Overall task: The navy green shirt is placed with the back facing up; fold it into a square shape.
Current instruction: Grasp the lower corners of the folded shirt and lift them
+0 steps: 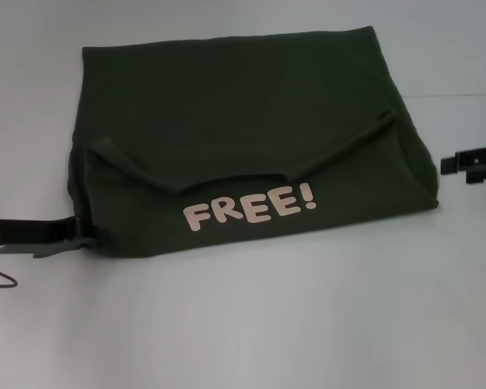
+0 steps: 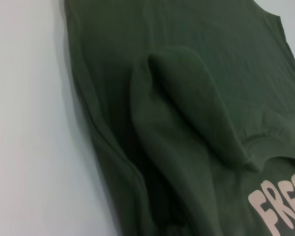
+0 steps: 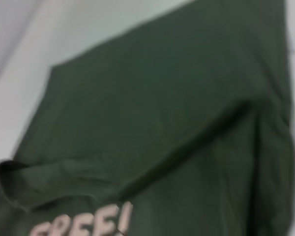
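Observation:
The navy green shirt (image 1: 243, 121) lies on the white table (image 1: 251, 324), folded into a rough rectangle. Its near part is folded over, so the pale pink "FREE!" lettering (image 1: 249, 207) faces up. My left gripper (image 1: 79, 233) is low at the shirt's near-left corner, touching its edge. My right gripper (image 1: 449, 164) is just off the shirt's right edge, apart from it. The left wrist view shows the folded sleeve and hem ridges of the shirt (image 2: 187, 123) close up. The right wrist view shows the shirt (image 3: 162, 113) from the right side, with the lettering (image 3: 83, 223).
White table surface surrounds the shirt on all sides. A thin dark cable (image 1: 0, 282) runs by my left arm at the left edge.

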`<state>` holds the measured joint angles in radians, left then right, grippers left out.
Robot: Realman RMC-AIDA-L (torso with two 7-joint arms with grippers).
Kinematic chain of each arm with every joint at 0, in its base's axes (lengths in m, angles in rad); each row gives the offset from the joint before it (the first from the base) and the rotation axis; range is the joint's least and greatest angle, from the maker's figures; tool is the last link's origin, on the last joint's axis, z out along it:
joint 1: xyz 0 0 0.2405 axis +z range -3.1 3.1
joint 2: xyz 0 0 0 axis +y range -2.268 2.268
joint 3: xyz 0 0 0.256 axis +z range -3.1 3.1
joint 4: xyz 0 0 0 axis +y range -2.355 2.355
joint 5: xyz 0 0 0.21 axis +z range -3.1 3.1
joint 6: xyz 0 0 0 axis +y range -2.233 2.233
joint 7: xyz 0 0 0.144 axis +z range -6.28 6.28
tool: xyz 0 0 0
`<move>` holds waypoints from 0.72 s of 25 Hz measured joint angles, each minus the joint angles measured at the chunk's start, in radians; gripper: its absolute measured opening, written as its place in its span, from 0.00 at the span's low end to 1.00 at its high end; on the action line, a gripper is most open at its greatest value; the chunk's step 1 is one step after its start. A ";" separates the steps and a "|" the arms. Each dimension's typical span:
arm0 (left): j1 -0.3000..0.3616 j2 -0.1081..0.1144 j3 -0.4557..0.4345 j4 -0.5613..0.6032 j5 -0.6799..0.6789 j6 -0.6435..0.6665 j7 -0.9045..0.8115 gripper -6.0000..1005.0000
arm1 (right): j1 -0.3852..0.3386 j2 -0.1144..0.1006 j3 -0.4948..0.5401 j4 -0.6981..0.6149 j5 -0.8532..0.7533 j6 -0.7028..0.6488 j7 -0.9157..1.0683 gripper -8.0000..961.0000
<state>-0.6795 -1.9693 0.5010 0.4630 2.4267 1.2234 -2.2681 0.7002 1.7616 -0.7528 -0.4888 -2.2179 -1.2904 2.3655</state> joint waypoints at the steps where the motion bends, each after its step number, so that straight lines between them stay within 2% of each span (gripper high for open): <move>1: 0.000 0.000 0.000 0.000 0.000 0.002 -0.002 0.03 | 0.011 0.000 -0.003 -0.001 -0.029 0.000 0.021 0.74; 4: 0.000 0.000 0.000 0.001 0.000 0.008 -0.003 0.03 | 0.040 0.008 -0.005 0.004 -0.095 0.009 0.048 0.73; 10: 0.000 0.000 0.001 0.003 0.000 0.018 -0.002 0.03 | 0.069 0.041 -0.009 0.010 -0.132 0.081 0.035 0.72; 18: 0.000 0.001 0.001 0.005 0.003 0.021 -0.005 0.03 | 0.087 0.099 -0.032 0.012 -0.175 0.173 0.013 0.69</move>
<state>-0.6795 -1.9685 0.5017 0.4678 2.4300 1.2448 -2.2730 0.7875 1.8606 -0.7849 -0.4769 -2.3927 -1.1173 2.3787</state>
